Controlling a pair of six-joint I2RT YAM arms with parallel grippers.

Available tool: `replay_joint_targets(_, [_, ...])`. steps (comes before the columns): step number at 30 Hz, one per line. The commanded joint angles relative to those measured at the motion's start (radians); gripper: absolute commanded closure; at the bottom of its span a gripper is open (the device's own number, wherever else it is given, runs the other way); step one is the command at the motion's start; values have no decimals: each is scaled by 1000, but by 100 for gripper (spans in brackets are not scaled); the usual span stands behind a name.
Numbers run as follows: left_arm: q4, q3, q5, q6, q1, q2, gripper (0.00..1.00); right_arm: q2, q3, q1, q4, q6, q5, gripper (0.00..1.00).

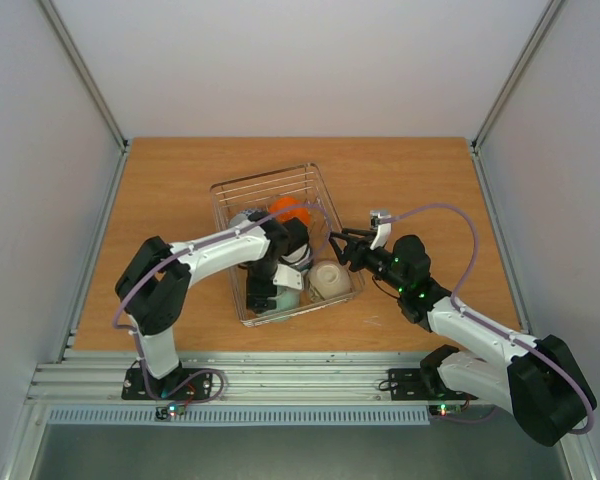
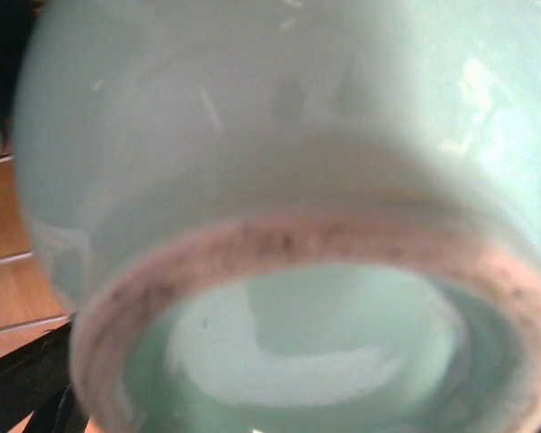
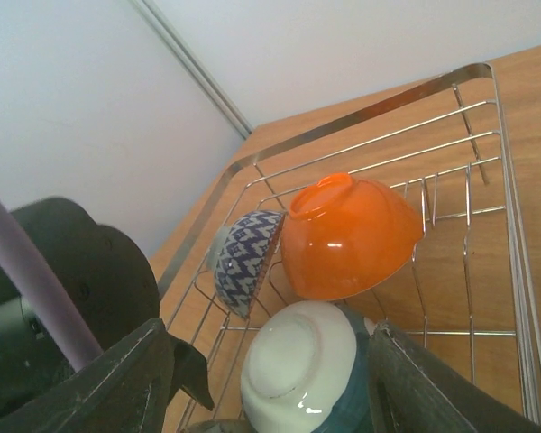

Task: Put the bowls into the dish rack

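The dish rack [image 1: 265, 178] stands mid-table with the bowls in it. An orange bowl [image 3: 347, 239] and a blue-patterned bowl [image 3: 245, 260] lean on their sides at the far end. A teal-banded white bowl [image 3: 298, 374] lies just nearer. A beige bowl [image 1: 330, 280] sits in the near right corner. My left gripper [image 1: 270, 280] reaches down into the rack, open, right over a pale green bowl [image 2: 279, 162]. That bowl's foot fills the left wrist view and hides most of the fingers. My right gripper [image 3: 270, 388] hovers open at the rack's right rim, holding nothing.
The rack's wire rim [image 3: 361, 113] runs just ahead of my right fingers. Bare wooden table [image 1: 420, 190] lies around the rack, bounded by white walls. My left arm [image 1: 210, 250] crosses the rack's left side.
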Motion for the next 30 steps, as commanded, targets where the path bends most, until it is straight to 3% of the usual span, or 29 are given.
replay_joint_targets(1, [7,81,23,-13,33,-41,1,10,-8,-3,21,0,-5,41])
replay_joint_targets(10, [-27,190,116,-45,93,-55,1,13,-4,-3,16,-1,-8,41])
replay_joint_targets(21, [-6,141,103,-41,102,-59,1,18,-3,-3,18,-1,-7,41])
replay_joint_targets(30, [57,212,158,-102,154,-111,1,13,45,-3,-82,-8,4,41])
